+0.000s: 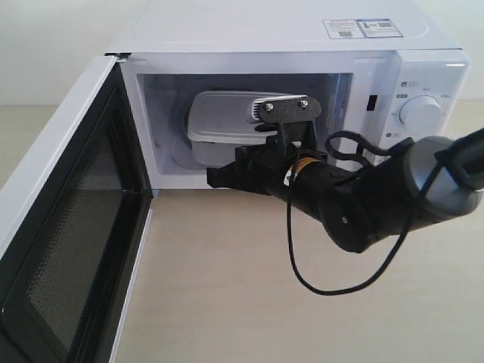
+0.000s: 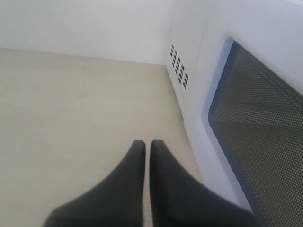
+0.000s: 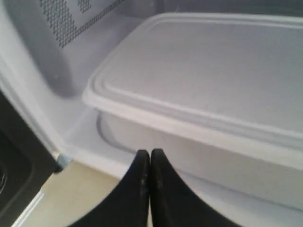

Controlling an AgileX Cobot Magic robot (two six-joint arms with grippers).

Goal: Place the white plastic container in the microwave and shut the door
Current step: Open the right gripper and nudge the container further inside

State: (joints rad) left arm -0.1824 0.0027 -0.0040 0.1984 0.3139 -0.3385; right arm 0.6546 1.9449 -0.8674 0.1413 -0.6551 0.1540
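Container sits inside the microwave, lid on, resting on the cavity floor toward the front. My right gripper hangs at the cavity mouth, just in front of the box's near wall, its two black fingers pressed together on nothing. I judge the placing step not quite done, with a push further in left before the closing. The door stands swung wide on its hinge at the left of the exterior view, its black inner frame turned toward the camera. My left gripper, likewise closed and empty, hovers over the table beside the door's outer face. As I read it, the next move is to push the box deeper with the closed right fingers so the door cannot catch it. Then I set closed fingertips against the door's outer face and sweep it round until it latches.
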